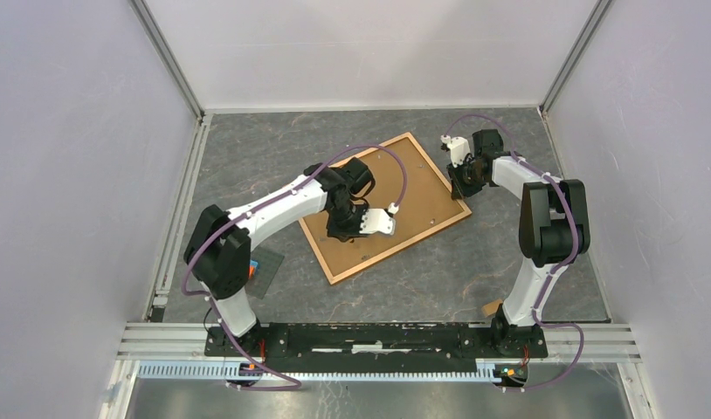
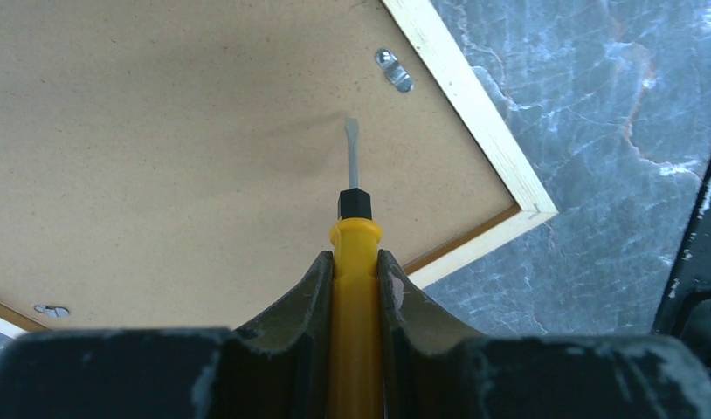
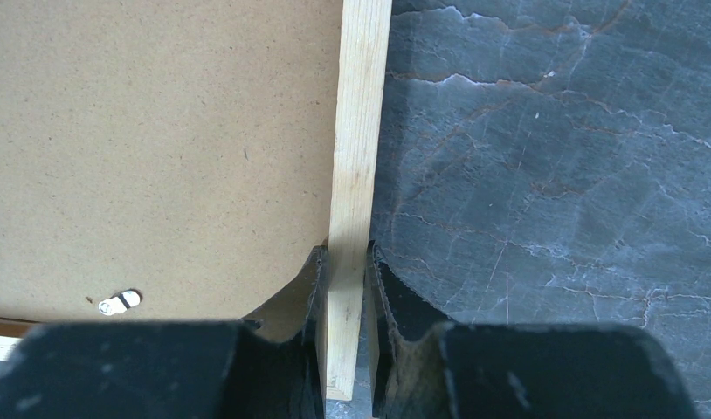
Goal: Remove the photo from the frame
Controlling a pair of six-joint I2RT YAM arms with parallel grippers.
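The left gripper [image 2: 355,266] is clenched on a yellow-handled flat screwdriver [image 2: 353,175], whose tip is near a small metal clip [image 2: 394,70]. The large orange-brown wooden frame [image 1: 413,188] lies back-up on the grey marbled table [image 1: 265,157], and the photo is hidden. The right gripper [image 3: 345,266] grasps the frame's right border.

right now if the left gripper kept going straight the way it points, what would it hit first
The screwdriver in the left gripper leads; its tip would likely land on the backing board of the frame, short of the metal clip, though depth is unclear.
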